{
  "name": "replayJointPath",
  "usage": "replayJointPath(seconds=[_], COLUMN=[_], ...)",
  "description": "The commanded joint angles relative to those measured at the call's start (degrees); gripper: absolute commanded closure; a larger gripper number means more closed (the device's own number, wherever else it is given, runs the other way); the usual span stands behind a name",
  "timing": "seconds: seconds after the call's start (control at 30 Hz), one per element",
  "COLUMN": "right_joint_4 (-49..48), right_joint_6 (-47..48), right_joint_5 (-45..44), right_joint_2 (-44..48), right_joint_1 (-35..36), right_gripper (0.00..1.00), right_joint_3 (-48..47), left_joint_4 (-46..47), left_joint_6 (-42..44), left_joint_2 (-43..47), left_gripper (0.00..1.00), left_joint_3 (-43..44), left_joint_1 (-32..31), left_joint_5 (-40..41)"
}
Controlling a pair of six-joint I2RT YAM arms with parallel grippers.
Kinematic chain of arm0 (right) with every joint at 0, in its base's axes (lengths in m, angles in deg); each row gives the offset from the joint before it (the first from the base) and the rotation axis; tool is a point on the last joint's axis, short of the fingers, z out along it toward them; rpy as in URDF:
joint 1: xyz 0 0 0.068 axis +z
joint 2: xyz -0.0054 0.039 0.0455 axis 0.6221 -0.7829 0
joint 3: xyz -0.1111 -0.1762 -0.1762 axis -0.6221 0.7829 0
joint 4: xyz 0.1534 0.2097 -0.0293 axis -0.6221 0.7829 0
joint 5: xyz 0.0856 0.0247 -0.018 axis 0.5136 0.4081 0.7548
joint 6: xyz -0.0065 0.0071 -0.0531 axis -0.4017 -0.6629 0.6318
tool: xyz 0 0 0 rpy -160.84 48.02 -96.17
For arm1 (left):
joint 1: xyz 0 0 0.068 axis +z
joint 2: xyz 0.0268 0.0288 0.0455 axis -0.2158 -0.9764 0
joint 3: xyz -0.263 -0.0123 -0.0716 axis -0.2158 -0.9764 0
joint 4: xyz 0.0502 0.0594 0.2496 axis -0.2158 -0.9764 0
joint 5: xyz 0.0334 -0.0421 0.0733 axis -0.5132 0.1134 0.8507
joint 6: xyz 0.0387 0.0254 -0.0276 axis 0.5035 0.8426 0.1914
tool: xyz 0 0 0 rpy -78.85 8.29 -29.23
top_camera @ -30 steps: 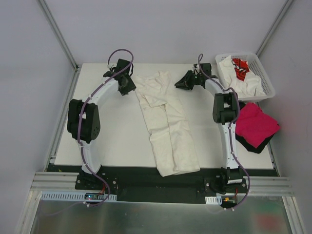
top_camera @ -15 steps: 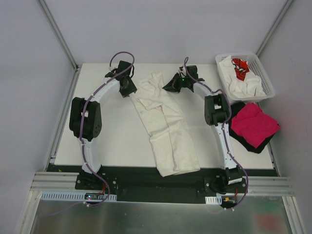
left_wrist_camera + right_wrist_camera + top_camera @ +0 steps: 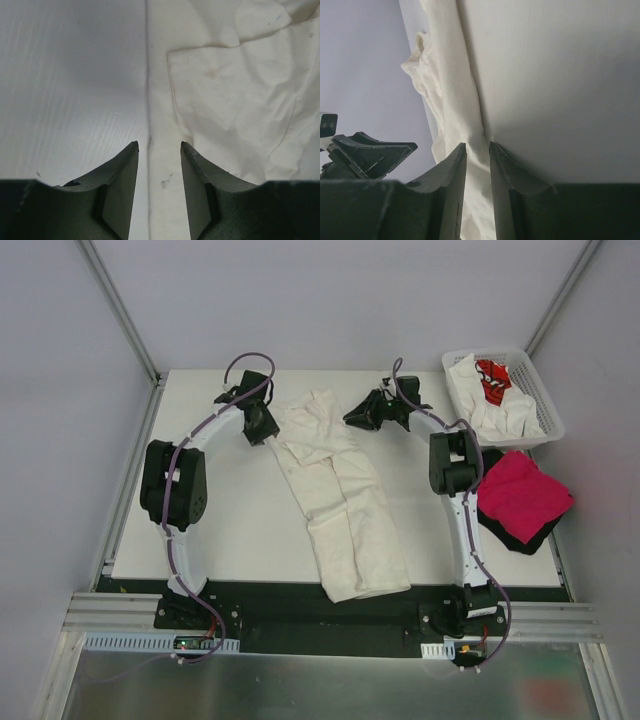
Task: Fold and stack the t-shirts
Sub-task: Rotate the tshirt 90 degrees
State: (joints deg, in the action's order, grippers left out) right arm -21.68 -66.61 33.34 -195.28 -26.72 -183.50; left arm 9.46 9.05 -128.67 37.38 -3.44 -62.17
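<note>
Swinging in from the basket side, the right hand (image 3: 352,420) has come to the far end of the cream t-shirt (image 3: 345,510), whose upper part now lies more bunched than a second ago. Nearest, that shirt's hem rests at the front edge of the desk (image 3: 230,530), and its body runs away as a long strip. Right of it, well apart, a magenta t-shirt (image 3: 520,495) sits on a black t-shirt (image 3: 522,543). Farther off, the left hand (image 3: 266,434) has its fingers apart, straddling the shirt's left edge without pinching it. The right hand's fingers stand narrowly apart around a ridge of cloth; I cannot tell whether they grip it. Beyond, the basket (image 3: 545,390) holds further t-shirts (image 3: 490,415). The next fold probably needs a surer hold first.
</note>
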Motion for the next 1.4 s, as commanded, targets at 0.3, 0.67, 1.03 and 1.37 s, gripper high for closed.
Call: replayJointPath(seconds=[0.3,0.67,1.03,1.37], right_joint_4=[0.05,0.66,0.84,0.84], right_joint_6=[-0.71,-0.98,-1.06,-0.8], right_joint_5=[-0.7,0.27,-0.61,-2.36], right_joint_2=[0.82,-0.76,-1.11,0.82], right_joint_1=[-0.5,1.34,2.67,-2.25], right_gripper=[0.72,0.69,0.99,0.99], right_joint_3=[-1.75,-3.33,-2.81,-1.14], left_joint_4=[2.11,7.11,11.07,12.57], left_joint_6=[-0.74,-2.84,-4.17,-3.38], left_joint_2=[1.59,-0.78,0.0,8.35], left_gripper=[0.62,0.62,0.61,0.61], left_joint_3=[-0.68,-3.05,-5.51,-12.28], left_joint_1=[2.19,5.26,7.55,7.55], left_joint_5=[-0.42,-3.13,-8.59,-8.33])
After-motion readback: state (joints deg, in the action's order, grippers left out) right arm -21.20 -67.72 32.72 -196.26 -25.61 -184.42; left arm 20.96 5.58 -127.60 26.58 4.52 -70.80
